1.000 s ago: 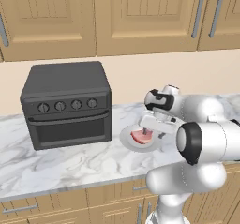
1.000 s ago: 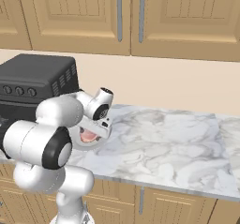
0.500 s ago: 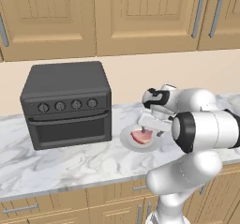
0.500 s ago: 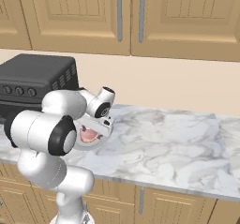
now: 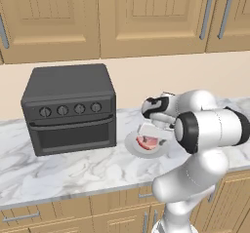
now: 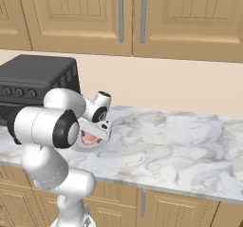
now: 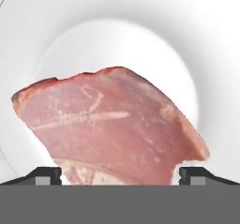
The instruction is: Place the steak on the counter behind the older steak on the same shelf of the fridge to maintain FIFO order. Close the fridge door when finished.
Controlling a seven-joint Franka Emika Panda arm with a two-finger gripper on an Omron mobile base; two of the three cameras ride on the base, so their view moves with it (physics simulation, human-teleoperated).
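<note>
The steak (image 7: 112,124), a pink-red slab with a pale fat edge, lies on a round white plate (image 7: 117,40) on the marbled counter (image 5: 73,168). My gripper (image 7: 120,174) hangs just above it, open, one fingertip on each side of the meat's near edge. From the left base view the steak (image 5: 148,142) peeks out under the gripper (image 5: 150,133) on the plate (image 5: 133,146). The right base view has the steak (image 6: 88,138) below the gripper (image 6: 94,132). The fridge, its door and the older steak are out of view.
A dark grey toaster oven (image 5: 71,107) stands on the counter left of the plate, also the toaster oven (image 6: 33,81) behind my arm. Wooden wall cabinets hang above. To the right of the plate stretches the bare marble counter (image 6: 166,145).
The hand has sunk slightly toward the plate and the elbow has swung forward. The jaws have stayed open and the steak has not moved.
</note>
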